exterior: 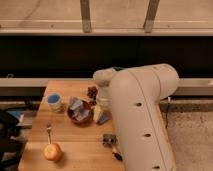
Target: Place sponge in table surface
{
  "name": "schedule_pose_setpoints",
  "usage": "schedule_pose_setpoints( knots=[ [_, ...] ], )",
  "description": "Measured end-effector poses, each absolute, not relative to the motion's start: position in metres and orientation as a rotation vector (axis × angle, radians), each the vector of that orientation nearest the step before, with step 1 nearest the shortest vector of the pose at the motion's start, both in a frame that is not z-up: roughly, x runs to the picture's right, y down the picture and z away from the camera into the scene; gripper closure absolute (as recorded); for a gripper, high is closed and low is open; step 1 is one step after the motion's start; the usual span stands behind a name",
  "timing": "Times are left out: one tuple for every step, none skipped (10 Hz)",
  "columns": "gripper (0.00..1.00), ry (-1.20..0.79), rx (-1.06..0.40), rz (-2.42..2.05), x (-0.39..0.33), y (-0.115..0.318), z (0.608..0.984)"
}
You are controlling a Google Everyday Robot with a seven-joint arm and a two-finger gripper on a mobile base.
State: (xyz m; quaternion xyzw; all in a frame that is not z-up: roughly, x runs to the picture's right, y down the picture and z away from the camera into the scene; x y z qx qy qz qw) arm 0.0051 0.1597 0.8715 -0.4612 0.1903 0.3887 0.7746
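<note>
Claw (102, 102) sits low over table (75, 142) centre, w/ arm hiding it; finger state can't be told. Sponge (104, 118) lies at the claw, beside red bowl (79, 111); release unconfirmed. Blue cup (54, 101), orange (52, 151) well apart.

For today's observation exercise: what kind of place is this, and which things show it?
Probably a lab or office test kitchen: a wooden table set with a cup, bowl and apple. The gripper is hidden behind the arm.

The arm (142, 115) hides most of the end effector (101, 116) and the table surface's (75, 137) right side.
</note>
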Motion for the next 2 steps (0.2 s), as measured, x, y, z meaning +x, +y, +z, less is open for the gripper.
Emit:
schedule_pose_setpoints(
  knots=[
    [0.24,0.412,-0.998,0.842,0.0054,0.1597,0.8717],
    [0.24,0.412,-0.998,0.843,0.0055,0.1596,0.8717]
  ],
)
